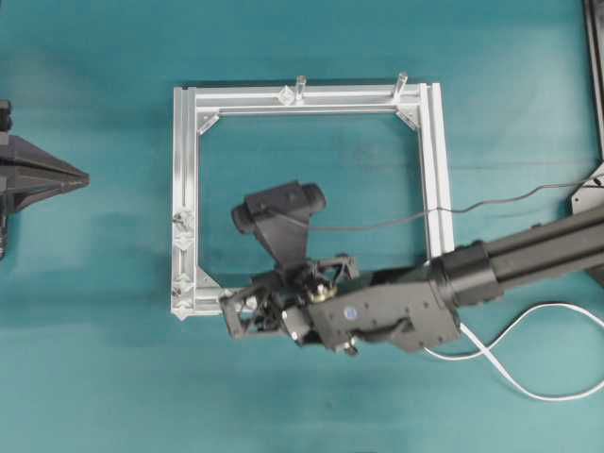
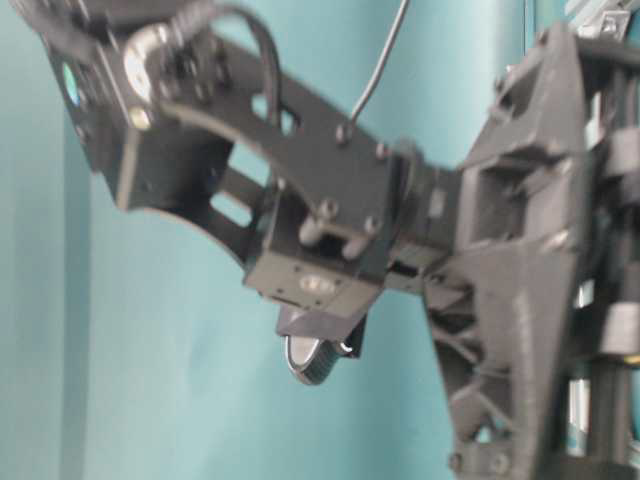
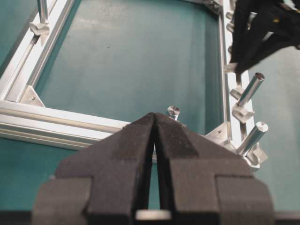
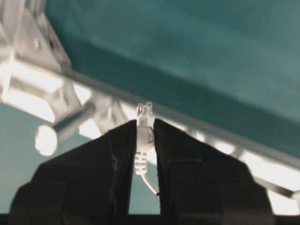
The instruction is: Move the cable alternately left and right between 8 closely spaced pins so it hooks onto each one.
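Right end effector (image 4: 144, 140) clenched on the cable (image 4: 143, 140) just behind its plug, pins (image 4: 145, 154) directly beyond; judged best to keep the plug low, entering beside the nearest pin.

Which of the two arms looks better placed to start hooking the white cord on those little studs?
The right. Its gripper already pinches the cable by its plug, close over the frame's rail beside the pins. The left gripper is shut on nothing, back from the frame.
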Available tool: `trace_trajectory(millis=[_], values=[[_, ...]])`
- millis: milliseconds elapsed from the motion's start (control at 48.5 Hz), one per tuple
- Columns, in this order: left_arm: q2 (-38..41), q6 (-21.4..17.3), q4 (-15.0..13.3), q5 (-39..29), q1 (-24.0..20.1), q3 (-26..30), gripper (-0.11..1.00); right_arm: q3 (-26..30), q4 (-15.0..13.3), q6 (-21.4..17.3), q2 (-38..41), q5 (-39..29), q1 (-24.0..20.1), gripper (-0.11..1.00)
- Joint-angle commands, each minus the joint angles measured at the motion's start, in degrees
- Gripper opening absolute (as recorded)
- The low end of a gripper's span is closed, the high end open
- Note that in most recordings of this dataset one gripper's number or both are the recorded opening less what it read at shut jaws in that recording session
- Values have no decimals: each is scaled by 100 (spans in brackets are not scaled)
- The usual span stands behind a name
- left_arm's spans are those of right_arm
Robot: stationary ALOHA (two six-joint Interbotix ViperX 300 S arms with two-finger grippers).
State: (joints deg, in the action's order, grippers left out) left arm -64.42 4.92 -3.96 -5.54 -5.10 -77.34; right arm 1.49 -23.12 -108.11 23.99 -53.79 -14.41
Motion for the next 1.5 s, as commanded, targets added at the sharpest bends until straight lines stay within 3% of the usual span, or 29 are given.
trace_trajectory(millis=[0,433,989,1484], values=[[26,26,9,26,26,53,2,62,-97,70,-272,-9,176,15],[26,35,9,26,26,35,2,53,-202,615,-299,88,773,15],[26,35,9,26,26,9,2,176,-211,571,-272,817,940,15],[26,26,9,26,26,-9,2,949,-202,615,176,800,976,15]])
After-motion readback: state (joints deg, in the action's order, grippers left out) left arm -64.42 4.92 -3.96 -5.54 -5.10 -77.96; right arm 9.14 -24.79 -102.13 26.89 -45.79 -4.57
